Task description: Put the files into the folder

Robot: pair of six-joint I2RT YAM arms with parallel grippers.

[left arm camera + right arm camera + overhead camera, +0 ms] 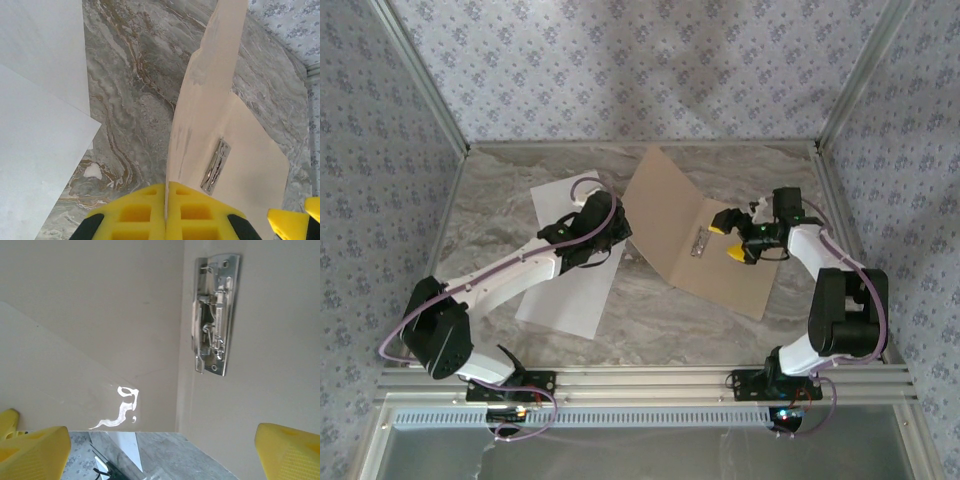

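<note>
The tan folder point(720, 265) lies open at mid table. Its right leaf is flat and its left leaf point(660, 200) is lifted and stands steeply. My left gripper point(620, 228) is shut on the edge of that raised leaf point(205, 100), with the yellow fingertips point(145, 210) pinching the cardboard. The grey metal clip point(700, 242) sits by the crease point(215, 315). Just right of the clip, my right gripper point(725, 240) hovers open over the flat leaf, nothing between its fingers point(35, 452). The files, two overlapping white sheets point(570, 300) point(40, 160), lie flat on the table to the left, under my left arm.
The marble tabletop point(660, 320) is walled by patterned fabric on three sides, with aluminium posts at the corners. A metal rail point(650, 380) runs along the near edge where both arm bases stand.
</note>
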